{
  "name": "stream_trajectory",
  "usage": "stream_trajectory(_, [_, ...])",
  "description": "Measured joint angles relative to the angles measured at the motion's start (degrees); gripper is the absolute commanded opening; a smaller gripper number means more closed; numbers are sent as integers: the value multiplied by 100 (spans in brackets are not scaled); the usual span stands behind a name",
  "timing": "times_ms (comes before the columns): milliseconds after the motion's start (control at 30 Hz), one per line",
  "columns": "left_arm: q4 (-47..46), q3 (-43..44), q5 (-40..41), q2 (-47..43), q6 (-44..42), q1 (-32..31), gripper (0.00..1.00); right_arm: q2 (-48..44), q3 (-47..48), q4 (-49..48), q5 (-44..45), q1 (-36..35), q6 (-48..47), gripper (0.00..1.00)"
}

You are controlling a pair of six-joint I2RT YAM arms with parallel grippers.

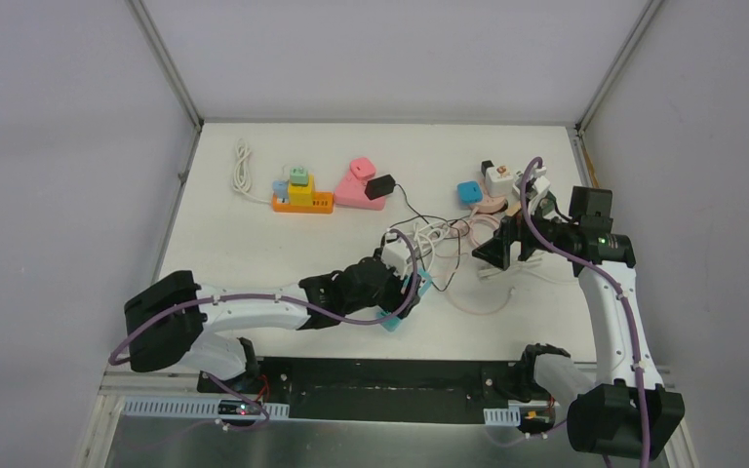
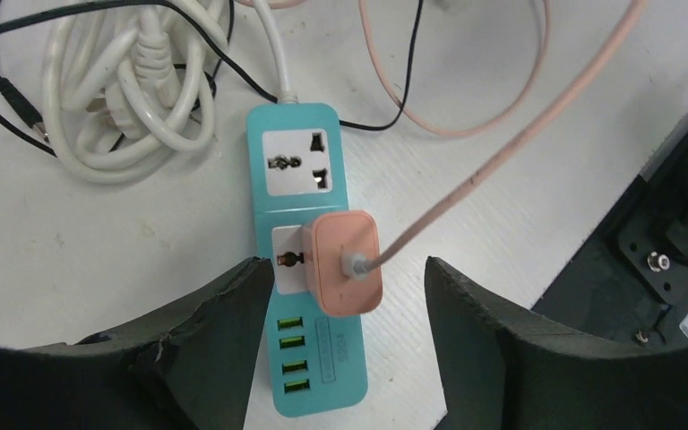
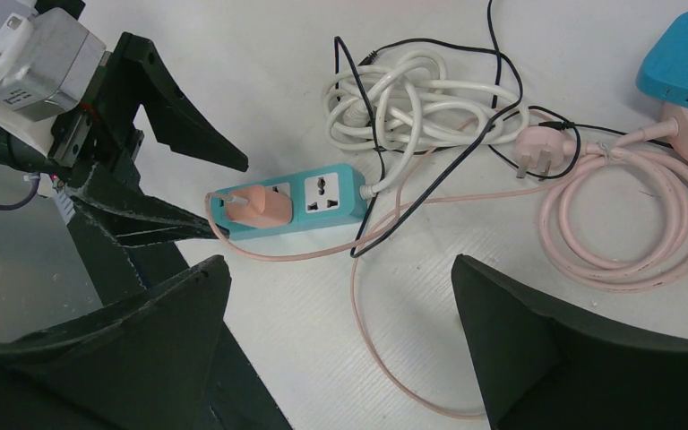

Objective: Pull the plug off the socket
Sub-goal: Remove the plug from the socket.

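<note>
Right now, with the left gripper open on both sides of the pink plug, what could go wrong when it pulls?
1. Nothing holds down the teal power strip: the right gripper is open and away from it, so the strip may lift or slide with the pink plug.
2. The pink cable leaves the plug close to one finger of the left gripper; closing might pinch it.

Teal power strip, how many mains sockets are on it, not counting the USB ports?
2. One socket sits free at the end where the white cord enters; the other socket holds the pink plug. The whole teal power strip shows, so none is hidden.
</note>
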State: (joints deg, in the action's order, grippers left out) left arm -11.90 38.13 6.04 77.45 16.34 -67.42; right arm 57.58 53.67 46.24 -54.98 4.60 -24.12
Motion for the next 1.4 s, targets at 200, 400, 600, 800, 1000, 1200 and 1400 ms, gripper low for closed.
stream_trajectory(200, [258, 389, 356, 435, 57, -15, 55, 0, 0, 0, 2, 0, 0, 100])
stream_trajectory(400, [476, 629, 535, 857, 76, -94, 39, 0, 0, 0, 2, 0, 0, 100])
stream_trajectory(600, [557, 745, 562, 1023, 57, -129, 4, 0, 0, -2, 0, 0, 2, 100])
stream_trajectory(800, [544, 769, 476, 1056, -391, -129, 0, 0, 0, -4, -4, 0, 26, 100])
stream_trajectory(1000, [299, 505, -105, 855, -1650, -114, 0, 63, 0, -140, -4, 0, 321, 100])
stream_trajectory(1200, [-66, 92, -925, 588, -2518, 59, 0, 369, -2, -540, -164, -63, 826, 96])
stream_trajectory(1400, [-498, -138, -1718, 566, -2828, 354, 0, 920, -2, -761, -179, -623, 1034, 70])
